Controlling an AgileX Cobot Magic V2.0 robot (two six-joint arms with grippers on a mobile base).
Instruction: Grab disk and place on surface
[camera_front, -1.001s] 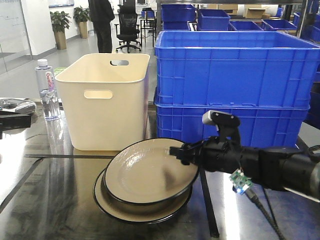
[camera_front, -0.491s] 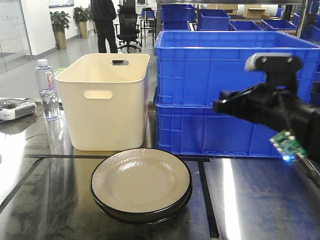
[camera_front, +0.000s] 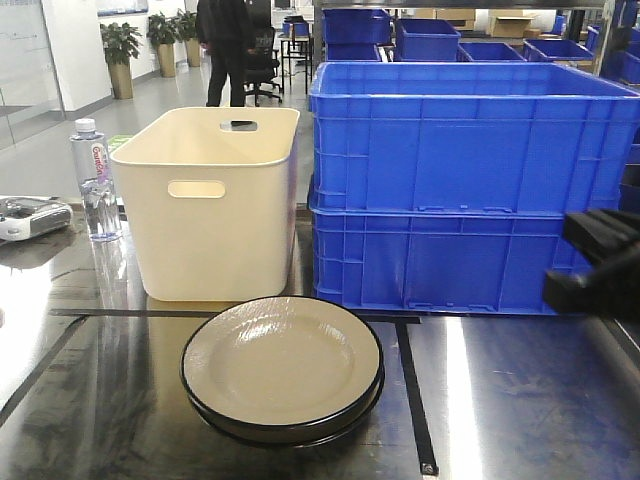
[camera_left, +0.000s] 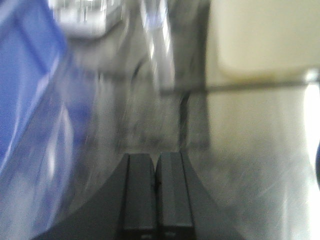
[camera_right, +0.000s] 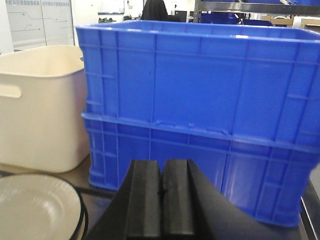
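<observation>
Change since a second ago: my right arm held the top plate tilted by its rim; half a second ago it was already lifted clear, and now it has pulled back to the right edge of the front view, leaving the plate flat on the stack.
Right gripper (camera_right: 161, 200): fingers pressed together with nothing between them, facing the blue crates (camera_front: 465, 185).
Left gripper (camera_left: 156, 192): fingers also closed and empty, high over the surface (camera_front: 100, 400); its view is blurred, so I read little else from it.
Disk: the top plate (camera_front: 280, 362) lies level on a second plate, both on the surface, just in front of the cream bin (camera_front: 215, 200) and beside the blue crates.
Task state: I judge the disk not yet placed on the bare surface, since it rests on the other plate.
Handling: it looks like glazed ceramic, so I expect it to be stiff, fairly heavy, slick and breakable if dropped.
Where to take hold: the dark raised rim on the right side, nearest my right arm, one finger over and one under the lip.
Risk: the glaze may let it slide out of a thin pinch, and the lower plate could drag along.
Set-down spot: bare surface right of the stack looks free.
</observation>
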